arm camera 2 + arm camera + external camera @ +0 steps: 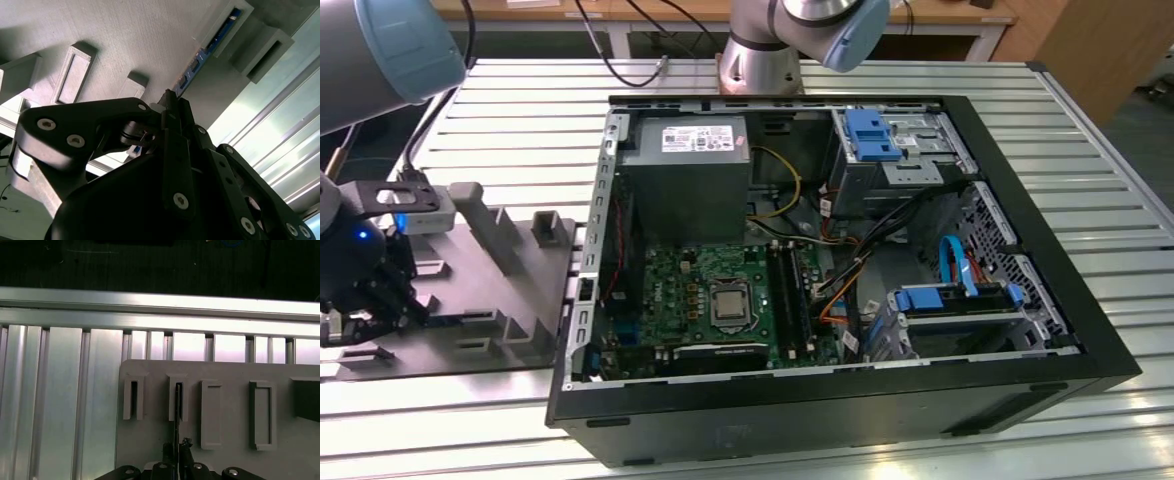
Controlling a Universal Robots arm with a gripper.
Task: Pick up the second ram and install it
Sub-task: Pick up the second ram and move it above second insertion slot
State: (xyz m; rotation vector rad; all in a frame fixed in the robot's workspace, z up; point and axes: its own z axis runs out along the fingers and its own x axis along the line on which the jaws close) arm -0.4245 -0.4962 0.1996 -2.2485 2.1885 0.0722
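The gripper (176, 454) has its fingers (176, 112) pinched onto the second ram (200, 60), which stands on edge in a slotted grey fixture plate (150, 450) on the tabletop (520, 110), so lifting it and seating it in the computer case's (854, 405) memory slots (787, 290) are not yet done.

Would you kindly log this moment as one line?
tool | shut on slim dark blue memory stick | stick standing in slot of grey plastic holder plate

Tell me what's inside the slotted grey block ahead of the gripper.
A slim dark blue memory stick stands on edge in the grey slotted block. The black gripper covers its near end; the block's walls hide part of it.
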